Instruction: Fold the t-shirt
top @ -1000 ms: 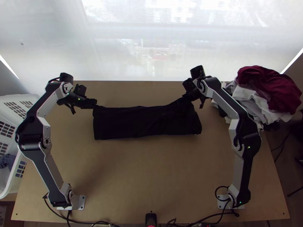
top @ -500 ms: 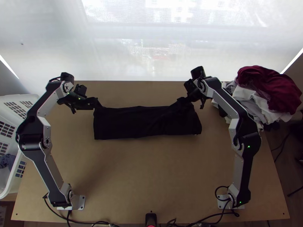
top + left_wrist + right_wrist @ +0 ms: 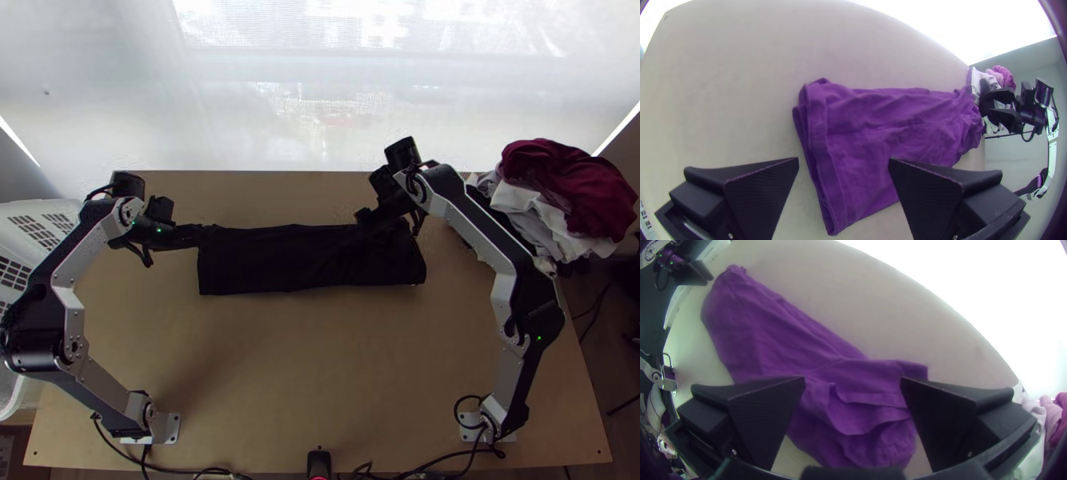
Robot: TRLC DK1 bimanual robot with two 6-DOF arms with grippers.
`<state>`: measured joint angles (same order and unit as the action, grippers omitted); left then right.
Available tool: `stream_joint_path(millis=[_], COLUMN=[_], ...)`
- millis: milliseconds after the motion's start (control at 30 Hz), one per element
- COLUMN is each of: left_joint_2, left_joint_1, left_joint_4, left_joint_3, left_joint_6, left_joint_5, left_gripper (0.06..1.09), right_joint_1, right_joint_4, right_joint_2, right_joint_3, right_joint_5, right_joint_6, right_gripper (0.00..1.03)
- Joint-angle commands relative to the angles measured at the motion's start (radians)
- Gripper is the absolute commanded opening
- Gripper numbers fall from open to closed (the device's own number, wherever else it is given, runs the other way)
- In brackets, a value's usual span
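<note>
Two grippers hang over the ends of the black t-shirt (image 3: pixel 280 260) in the top view, but dark fingers against dark cloth make their tips hard to pick out. The left gripper (image 3: pixel 200 232) is at one end, the right gripper (image 3: pixel 374 224) covers part of the other, and I cannot tell there whether either touches cloth. The t-shirt lies as a long folded strip across the table (image 3: pixel 320 360), with broad bare wood between it and the near edge and a narrower band beyond it. Past the right arm, the clothes pile (image 3: pixel 568 184) crowds the table's edge; on the other side the basket (image 3: pixel 24 210) is cut off and partly behind the left arm.

In the left wrist view, the left gripper (image 3: pixel 843 161) is released, fingers wide apart around the shirt's layered end. Part of the cloth is behind one finger, and wood lies open beyond that end.

In the right wrist view, the right gripper (image 3: pixel 852 379) is parted and grasps nothing, above the rumpled end. Its fingers hide some creases, and the pile is cut off at the side.
</note>
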<state>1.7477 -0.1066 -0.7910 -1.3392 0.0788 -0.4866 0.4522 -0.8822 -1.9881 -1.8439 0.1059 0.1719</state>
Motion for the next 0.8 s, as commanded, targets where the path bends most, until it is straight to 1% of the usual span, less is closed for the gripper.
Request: stream_joint_path(millis=[0,67,300,533,767], left_joint_2=[-0.079,-0.077,-0.033,0.013,0.081], left_joint_1=[0.002,0.004,0.025,0.070,0.087], left_joint_4=[0.131,0.170,0.200,0.225,0.223], left_joint_3=[0.158,0.183,0.187,0.172,0.158], left_joint_6=[-0.036,-0.034,-0.036,-0.040,-0.027], left_joint_5=[0.011,0.025,0.045,0.062,0.069], left_gripper=[1.03,1.03,1.03,1.03,1.03], right_joint_1=[0.102,0.121,0.161,0.163,0.157], right_joint_4=[0.014,0.020,0.046,0.077,0.081], right_joint_2=[0.006,-0.008,-0.066,-0.120,-0.126], right_joint_3=[0.051,0.058,0.063,0.089,0.089], right_joint_5=[-0.002,-0.002,-0.002,-0.002,-0.002], right_joint_6=[0.000,0.001,0.008,0.008,0.008], right_gripper=[0.99,0.99,0.99,0.99,0.99])
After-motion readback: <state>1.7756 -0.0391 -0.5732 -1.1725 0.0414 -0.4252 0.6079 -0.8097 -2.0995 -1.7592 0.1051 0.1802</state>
